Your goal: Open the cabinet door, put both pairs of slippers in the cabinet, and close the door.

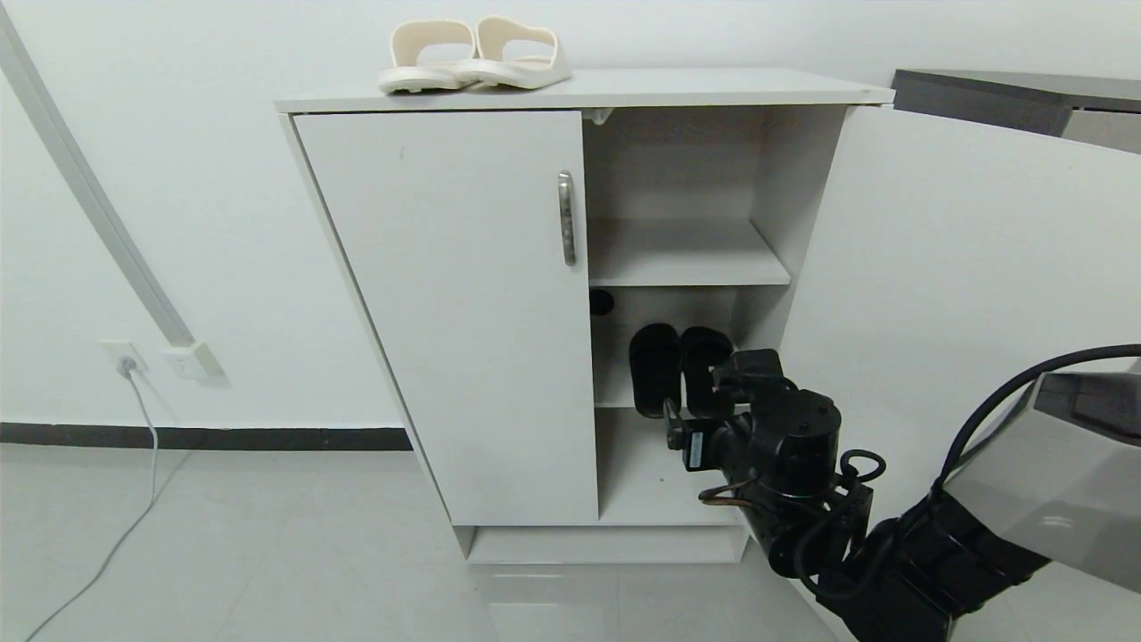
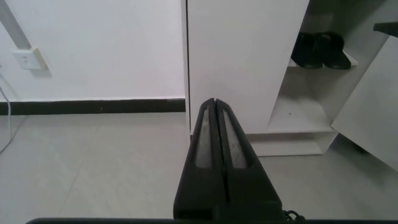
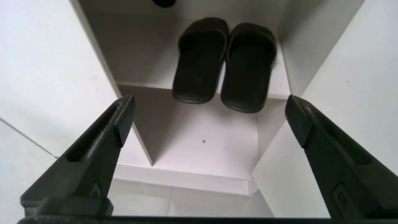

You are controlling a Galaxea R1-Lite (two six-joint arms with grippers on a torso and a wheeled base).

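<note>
The cabinet [image 1: 570, 89] is seen with its left door [image 1: 446, 312] closed and its right door [image 1: 963, 267] swung wide open. The right half of the interior is thereby exposed between the handle edge of the closed door and the inner face of the open one. A metal handle [image 1: 567, 218] is fixed upright near the closed door's free edge.

Inside, an upper shelf [image 1: 686, 259] and a middle shelf [image 1: 615, 392] are visible, with the cabinet's bottom board [image 1: 646, 481] below. The black slippers [image 1: 677, 370] are placed side by side on the middle shelf, touching each other, their near ends projecting slightly over its front edge. The cream slippers [image 1: 472, 55] are set as a pair on the cabinet's top, above the closed door and close to its front edge.

The right gripper [image 3: 210, 104] is held just in front of the opening, near the black slippers but apart from them. Its fingers [image 3: 93, 162] are spread wide — nothing is held or touched, and the middle shelf's front edge is framed in the gap between them.

The left gripper [image 2: 214, 109] is kept low above the floor [image 2: 93, 162], well apart from the cabinet, pointing toward the closed door's lower part. Its fingers are pressed flat together with nothing between them.
</note>
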